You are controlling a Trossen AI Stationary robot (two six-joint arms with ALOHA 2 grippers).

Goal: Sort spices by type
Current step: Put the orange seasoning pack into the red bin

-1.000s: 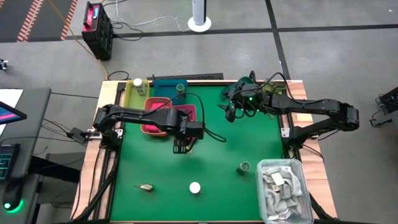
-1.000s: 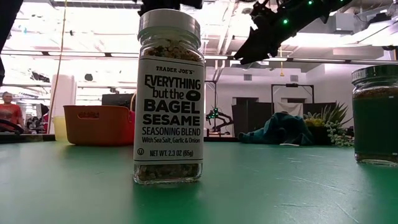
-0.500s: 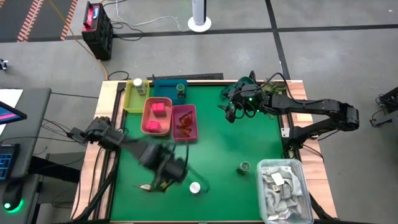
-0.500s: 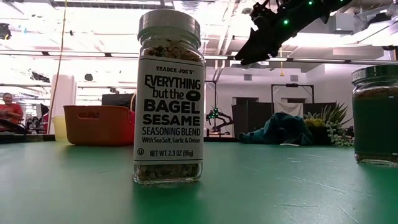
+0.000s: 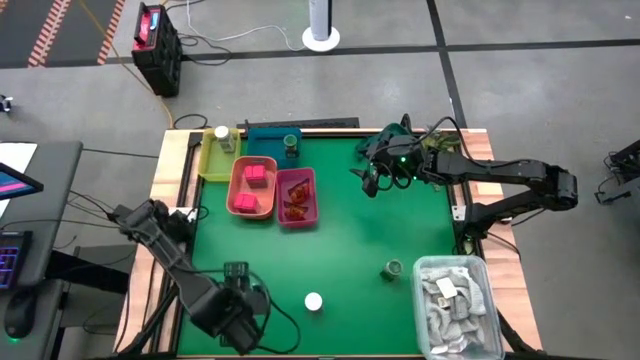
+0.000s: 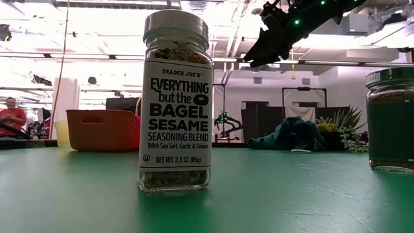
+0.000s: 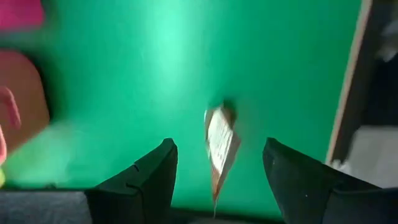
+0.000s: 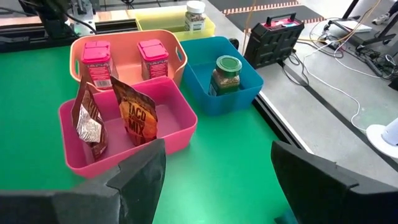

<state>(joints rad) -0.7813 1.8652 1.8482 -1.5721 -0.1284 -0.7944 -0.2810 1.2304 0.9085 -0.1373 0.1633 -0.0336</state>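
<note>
Overhead, four small bins sit at the far left of the green table (image 5: 330, 230): a yellow bin (image 5: 216, 158) with a white-topped jar (image 5: 221, 133), a teal bin (image 5: 272, 140) with a green-topped jar (image 5: 291, 142), an orange bin (image 5: 250, 188) with pink blocks (image 5: 257, 177), and a pink bin (image 5: 297, 197) with reddish sachets (image 5: 295, 205). Loose on the cloth stand another white-topped jar (image 5: 314, 301) and a green-topped one (image 5: 392, 268); a clear tub (image 5: 455, 305) of grey cloths fills the near right corner. The left gripper (image 5: 237, 284) hangs over the near left edge; the right gripper (image 5: 371, 180) waits high at the far side.

At table level, the near jar reads "Trader Joe's Everything but the Bagel Sesame Seasoning Blend", against a bright workshop.

Past the left wrist, fingers (image 7: 155, 180) spread wide flank a blurred packet (image 7: 221, 146), seemingly a sachet, untouched.

Past the right wrist, fingers (image 8: 140, 174) stand apart; one sachet says "Taco Mix".
</note>
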